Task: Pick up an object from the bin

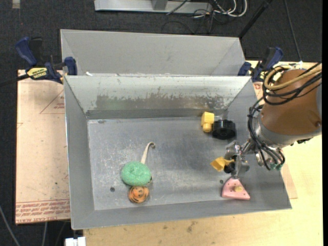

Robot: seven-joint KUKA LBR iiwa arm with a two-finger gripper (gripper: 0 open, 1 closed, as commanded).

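Note:
My gripper point(236, 161) is low in the right part of the bin, near the right wall. A small yellow piece point(219, 163) lies right at its left side, touching it or nearly so; I cannot tell whether it is gripped. A pink wedge point(235, 189) with small spots lies just below the gripper, near the bin's front right corner. A yellow block joined to a black round part point(215, 125) lies further back, above and left of the gripper.
At the front left lie a green rounded lump point(136, 173), an orange round thing point(138, 194) touching its lower side, and a thin pale curved stick point(147, 151) behind it. The arm's brown cover and cables hang over the right rim.

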